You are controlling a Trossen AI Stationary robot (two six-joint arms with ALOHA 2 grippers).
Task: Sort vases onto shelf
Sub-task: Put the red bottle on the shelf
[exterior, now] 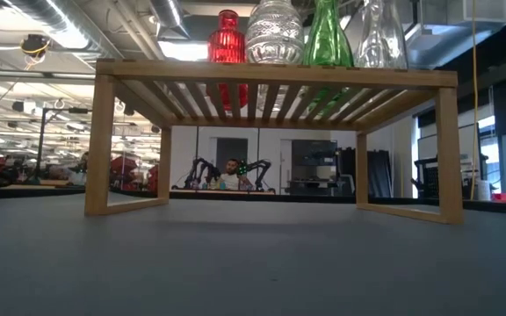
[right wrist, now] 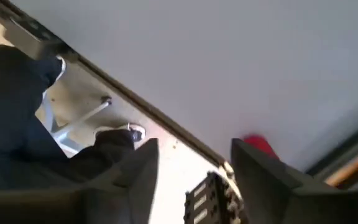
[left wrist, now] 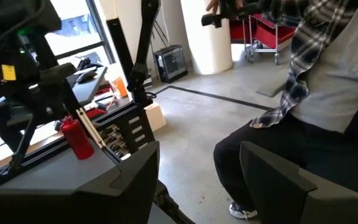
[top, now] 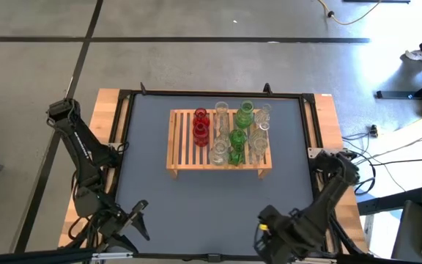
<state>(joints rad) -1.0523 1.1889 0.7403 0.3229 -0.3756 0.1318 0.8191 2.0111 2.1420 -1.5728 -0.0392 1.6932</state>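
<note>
Currently vases (top: 229, 132) all standing on shelf (top: 183, 144), mid tabletop (top: 152, 191). Glass: rigid, slick, breakable, tippy; gripping at narrow neck looks safest. Both hands sitting at near edge, well apart from shelf. Left hand (top: 139, 218) fingers apart, empty. Right hand (top: 264, 233) fingers apart, empty.

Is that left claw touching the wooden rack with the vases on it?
Apart. The high view shows the left gripper parked near the table's front corner, bare grey mat between it and the wooden rack.
</note>
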